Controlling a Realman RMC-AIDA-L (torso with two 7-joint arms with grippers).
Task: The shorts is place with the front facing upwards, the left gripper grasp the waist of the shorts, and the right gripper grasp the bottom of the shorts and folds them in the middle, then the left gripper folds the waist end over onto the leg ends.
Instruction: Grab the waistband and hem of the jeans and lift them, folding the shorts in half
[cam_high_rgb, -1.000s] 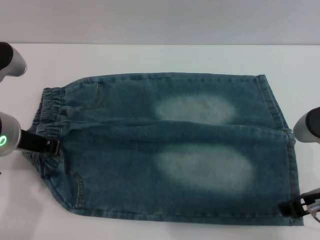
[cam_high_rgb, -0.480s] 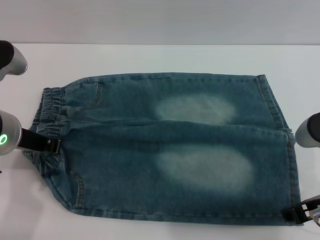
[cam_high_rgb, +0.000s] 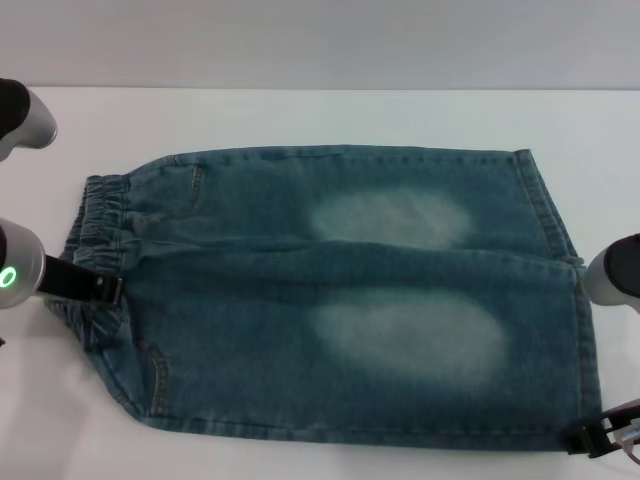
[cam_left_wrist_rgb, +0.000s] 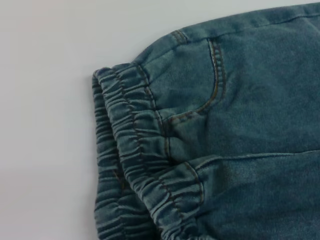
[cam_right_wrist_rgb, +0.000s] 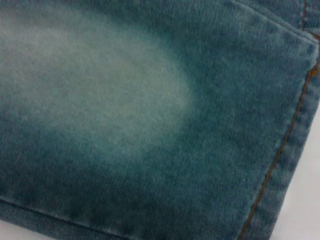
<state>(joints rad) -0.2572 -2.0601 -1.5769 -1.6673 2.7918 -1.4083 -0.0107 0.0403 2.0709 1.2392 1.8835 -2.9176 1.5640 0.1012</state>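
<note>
Shorts (cam_high_rgb: 330, 295) lie flat, blue-green denim with 2 faded ovals; left gripper (cam_high_rgb: 105, 291) at waist (cam_high_rgb: 100, 225), right gripper (cam_high_rgb: 590, 440) at leg ends (cam_high_rgb: 570, 300), grip of both unclear.

White table (cam_high_rgb: 330, 115) w/ matte, plain surface, runs across whole head view. Pale grey wall (cam_high_rgb: 320, 40) behind it, meets table's far edge in a straight line. Bare tabletop also shows in left wrist view (cam_left_wrist_rgb: 45, 125) & as a small corner patch in right wrist view (cam_right_wrist_rgb: 307, 210). No other non-task items visible.
</note>
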